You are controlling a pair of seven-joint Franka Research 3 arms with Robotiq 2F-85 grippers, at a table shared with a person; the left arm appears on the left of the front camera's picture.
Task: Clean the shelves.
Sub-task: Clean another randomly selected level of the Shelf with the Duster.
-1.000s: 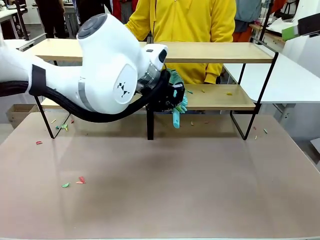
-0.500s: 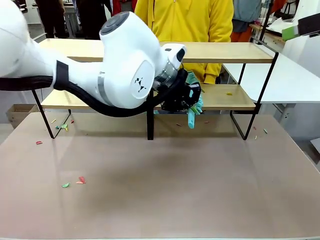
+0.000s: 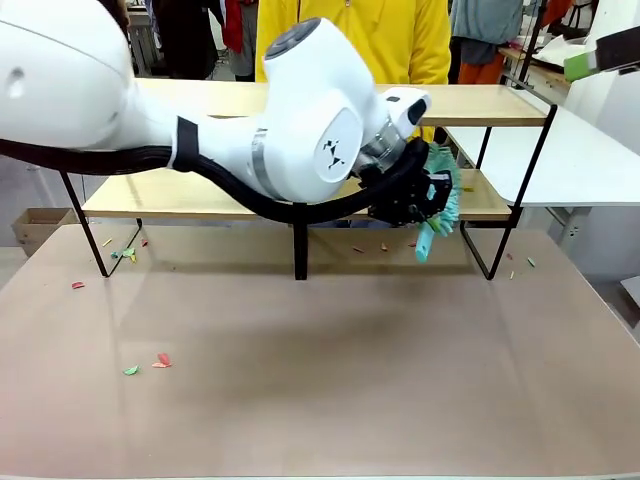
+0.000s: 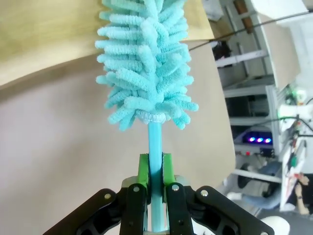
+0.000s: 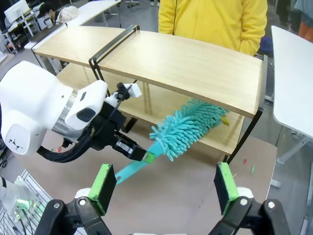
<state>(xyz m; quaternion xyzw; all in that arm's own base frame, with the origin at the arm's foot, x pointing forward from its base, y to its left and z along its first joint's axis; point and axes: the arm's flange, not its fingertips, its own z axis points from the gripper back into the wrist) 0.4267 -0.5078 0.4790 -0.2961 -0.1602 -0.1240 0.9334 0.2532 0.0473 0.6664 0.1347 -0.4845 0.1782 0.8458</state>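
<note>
Two wood shelves (image 3: 150, 196) stand at the far side of the counter (image 3: 330, 370) — a person (image 3: 350, 35) in yellow stands behind them.
Left end effector (image 4: 155, 171) pinches the blue-green handle of a fluffy duster (image 5: 188, 126), with its green pads pressed on it. The fluffy head lies on the lower board near its right end, under the top board. Right end effector (image 5: 166, 188) is spread wide — nothing sits between its pads. Small paper bits (image 3: 160, 360) lie on the counter.

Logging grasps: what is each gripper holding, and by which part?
Left gripper grips the teal duster by its handle, below the fluffy head; right gripper is open, empty.
</note>
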